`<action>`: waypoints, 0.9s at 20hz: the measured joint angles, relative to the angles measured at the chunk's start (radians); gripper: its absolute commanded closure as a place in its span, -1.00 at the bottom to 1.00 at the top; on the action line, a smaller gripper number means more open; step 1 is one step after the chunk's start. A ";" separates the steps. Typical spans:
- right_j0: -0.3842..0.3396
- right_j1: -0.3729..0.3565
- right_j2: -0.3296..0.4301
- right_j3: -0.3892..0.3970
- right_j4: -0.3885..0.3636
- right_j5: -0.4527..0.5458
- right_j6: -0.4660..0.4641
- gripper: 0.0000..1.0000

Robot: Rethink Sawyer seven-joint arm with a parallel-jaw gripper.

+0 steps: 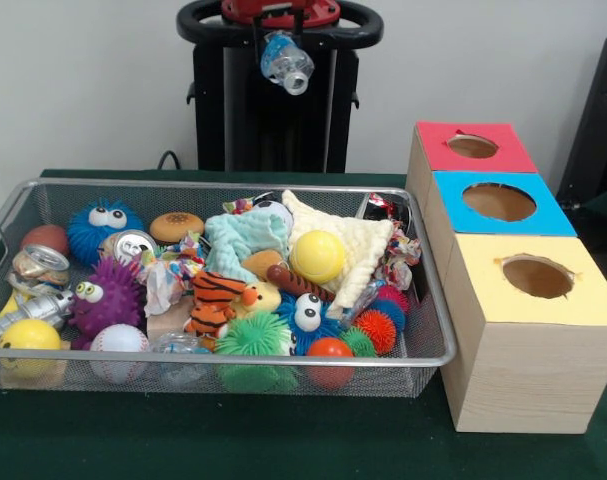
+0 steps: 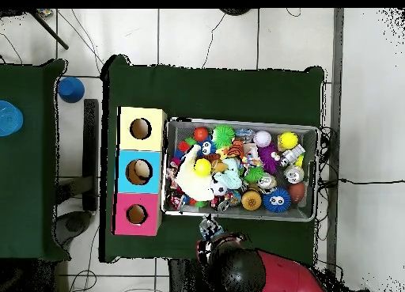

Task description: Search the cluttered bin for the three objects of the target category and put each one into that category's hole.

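Transport was in hand: gripper [image 1: 287, 50] hung clenched on a plastic bottle [image 1: 286, 62], with the blue box's hole [image 1: 498, 202] the next target, well aside of the fingers.

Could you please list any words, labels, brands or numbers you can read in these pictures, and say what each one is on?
No text can be read in either view.
The cans in the bin carry print too blurred to read.
The box faces are plain colour.
The bottle in the gripper shows no readable mark.
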 measured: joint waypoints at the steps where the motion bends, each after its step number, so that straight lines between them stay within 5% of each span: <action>1: 0.014 -0.002 -0.008 0.005 0.013 0.000 0.009 1.00; 18: 0.234 0.058 -0.084 0.016 0.156 -0.067 0.164 1.00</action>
